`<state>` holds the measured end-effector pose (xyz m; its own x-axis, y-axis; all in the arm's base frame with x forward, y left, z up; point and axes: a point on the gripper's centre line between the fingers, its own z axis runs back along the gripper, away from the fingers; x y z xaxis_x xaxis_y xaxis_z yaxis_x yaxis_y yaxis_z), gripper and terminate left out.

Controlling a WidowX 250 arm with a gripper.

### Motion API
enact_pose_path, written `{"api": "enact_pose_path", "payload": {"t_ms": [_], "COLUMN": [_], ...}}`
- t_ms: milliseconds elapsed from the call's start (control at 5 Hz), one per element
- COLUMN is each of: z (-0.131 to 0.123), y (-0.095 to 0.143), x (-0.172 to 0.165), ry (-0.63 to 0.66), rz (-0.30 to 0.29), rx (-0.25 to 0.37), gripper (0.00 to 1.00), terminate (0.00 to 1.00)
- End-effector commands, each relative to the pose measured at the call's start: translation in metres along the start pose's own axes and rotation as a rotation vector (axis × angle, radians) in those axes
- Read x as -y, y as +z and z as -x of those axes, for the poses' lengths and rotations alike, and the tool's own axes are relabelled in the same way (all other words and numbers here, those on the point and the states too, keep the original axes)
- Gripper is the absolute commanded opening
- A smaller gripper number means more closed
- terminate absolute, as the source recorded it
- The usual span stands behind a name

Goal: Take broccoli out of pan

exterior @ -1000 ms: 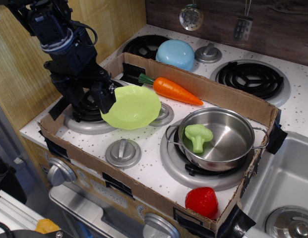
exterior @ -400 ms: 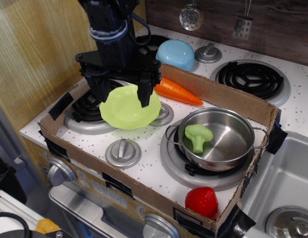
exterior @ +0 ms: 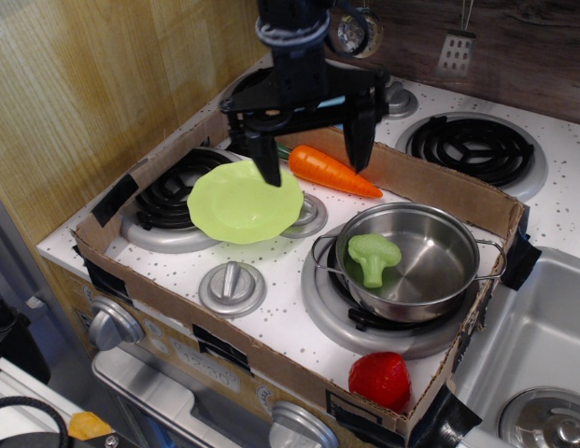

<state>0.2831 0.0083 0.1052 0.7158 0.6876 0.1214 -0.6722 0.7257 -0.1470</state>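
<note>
- Broccoli [exterior: 372, 257] sits inside the pan [exterior: 430, 245], resting against the wall at 9 o'clock, head toward 12 and stalk toward 6; nothing is touching it yet.
- My gripper [exterior: 313, 159] hangs with its two fingers spread wide and empty, one tip over the green plate [exterior: 243, 203], the other above the carrot [exterior: 332, 171] near the cardboard wall [exterior: 430, 175].
- A second ago the gripper stood far out at 9 o'clock, over the left burner; it has since swung across the plate toward 12 and now hangs at about 10 o'clock from the pan.
- I read that as the approach under way: the grasp is not begun, and the broccoli lies exactly where it lay before.
- Room to move: the pan's mouth is open from above, but the broccoli hugs the rim, so a finger coming down on that side has steel just beside it.
- One wire handle [exterior: 324, 254] juts out at 9 o'clock, right under my likely descent path.
- Bare speckled stovetop [exterior: 290, 308] lies at 7 o'clock of the pan, between the knob [exterior: 232, 287] and the red toy [exterior: 380, 379], a fair landing place.
</note>
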Motion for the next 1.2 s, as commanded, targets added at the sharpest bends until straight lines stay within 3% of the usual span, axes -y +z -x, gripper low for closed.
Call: {"api": "enact_pose_path", "payload": {"t_ms": [0, 200, 400, 600, 800, 1000], "z": [-0.008, -0.003, 0.011, 0.020, 0.029, 0.030], "y": [-0.020, -0.032, -0.039, -0.045, -0.033, -0.037], "x": [0.011, 0.013, 0.023, 0.029, 0.034, 0.033], "ry": [0.417, 0.573, 0.659, 0.717, 0.722, 0.741], "rz": [0.083, 0.036, -0.084, -0.143, -0.223, -0.248], "rx": [-0.028, -0.002, 0.091, 0.068, 0.083, 0.065], "gripper": [1.00, 1.00, 1.00, 1.00, 1.00, 1.00], "terminate": [0.00, 0.00, 0.00, 0.00, 0.00, 0.00]}}
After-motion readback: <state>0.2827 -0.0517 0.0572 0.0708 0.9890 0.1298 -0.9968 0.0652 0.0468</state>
